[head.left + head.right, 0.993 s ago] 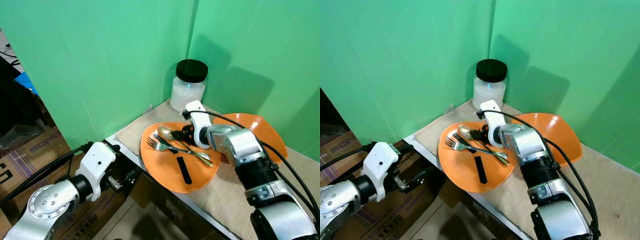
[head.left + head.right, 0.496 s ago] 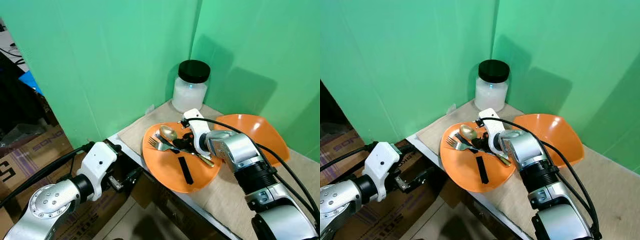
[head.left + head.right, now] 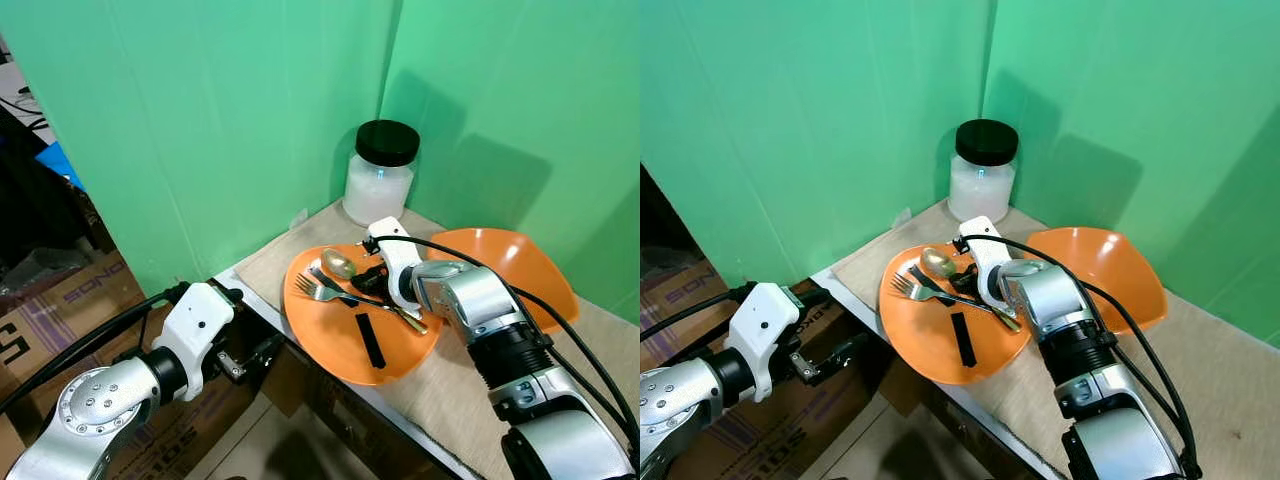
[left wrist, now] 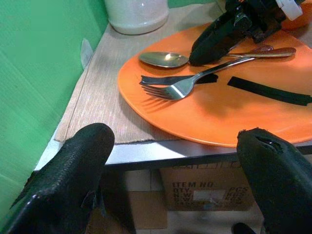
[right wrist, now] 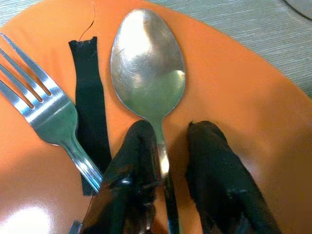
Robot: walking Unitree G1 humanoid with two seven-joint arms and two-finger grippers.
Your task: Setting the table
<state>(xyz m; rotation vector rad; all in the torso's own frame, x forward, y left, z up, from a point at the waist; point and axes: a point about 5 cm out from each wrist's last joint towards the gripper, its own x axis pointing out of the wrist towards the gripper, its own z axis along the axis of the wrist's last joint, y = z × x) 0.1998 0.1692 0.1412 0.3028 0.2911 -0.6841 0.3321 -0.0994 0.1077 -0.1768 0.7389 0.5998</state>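
Judging by how things lie, we are early in setting the table: the cutlery is not yet laid out, and nothing sits at a place of its own.

At nine o'clock from the plate, our left end effector hangs beside the worktop edge, its fingers spread wide apart and empty; that arm looks idle.

On the worktop's beige mat rests the orange plate, and on it lie the fork, two black strips, one beside the fork and one nearer six o'clock, and the spoon. The spoon's bowl points toward ten o'clock on the plate.

Our right end effector is down on the plate with one finger on each side of the spoon's neck. The fingers stand close about it, but we cannot tell whether they already pinch it or merely bracket it.

At twelve o'clock from the plate stands a white jar with a black lid; at three o'clock lies a second orange dish, bare.

What is left, as we judge it: lifting out the spoon, then the fork, and placing them beside the plates.
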